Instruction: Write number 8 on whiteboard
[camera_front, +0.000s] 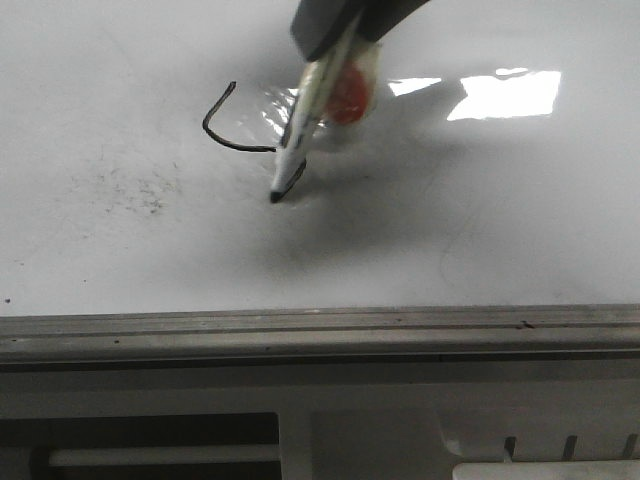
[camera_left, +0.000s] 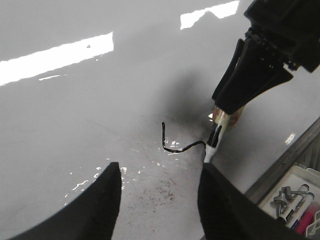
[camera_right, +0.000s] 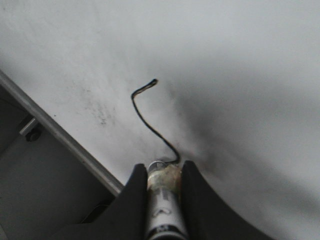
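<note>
The whiteboard (camera_front: 120, 240) is glossy white with glare patches. My right gripper (camera_front: 335, 30) is shut on a white marker (camera_front: 298, 135) wrapped in tape, tilted, with its black tip on the board. A thin black curved line (camera_front: 222, 135), only part of a number 8, runs from a hook at the left to the marker tip. It also shows in the left wrist view (camera_left: 175, 145) and the right wrist view (camera_right: 147, 120). My right gripper (camera_right: 161, 172) clamps the marker (camera_right: 162, 205) between both fingers. My left gripper (camera_left: 160, 172) is open and empty, hovering over the board beside the line.
Faint grey smudges (camera_front: 135, 188) lie left of the marker tip. A grey metal edge rail (camera_front: 320, 330) bounds the board's near side. A tray with spare markers (camera_left: 295, 200) sits beyond the rail.
</note>
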